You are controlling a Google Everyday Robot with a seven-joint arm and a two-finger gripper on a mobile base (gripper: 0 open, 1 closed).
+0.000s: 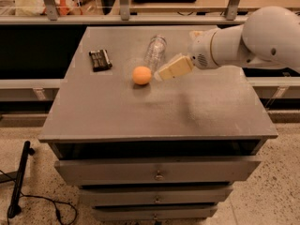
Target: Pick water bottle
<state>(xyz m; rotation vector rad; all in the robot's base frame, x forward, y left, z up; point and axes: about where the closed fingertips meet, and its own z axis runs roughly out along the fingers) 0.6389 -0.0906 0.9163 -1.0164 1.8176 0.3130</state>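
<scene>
The water bottle [155,52] is a small clear ribbed plastic bottle lying on its side on the grey cabinet top [187,111], toward the back middle. An orange ball [141,75] lies just in front of it to the left. My gripper [171,69] reaches in from the right on a white arm [248,41]. Its cream-coloured fingers hover above the top, just right of the ball and just in front of the bottle's near end. Nothing is in the gripper.
A small black packet [100,60] lies at the back left of the cabinet top. Drawers [159,172] run below the front edge. A railing and shelf [140,13] stand behind. A black stand and cable [18,182] lie on the floor at left.
</scene>
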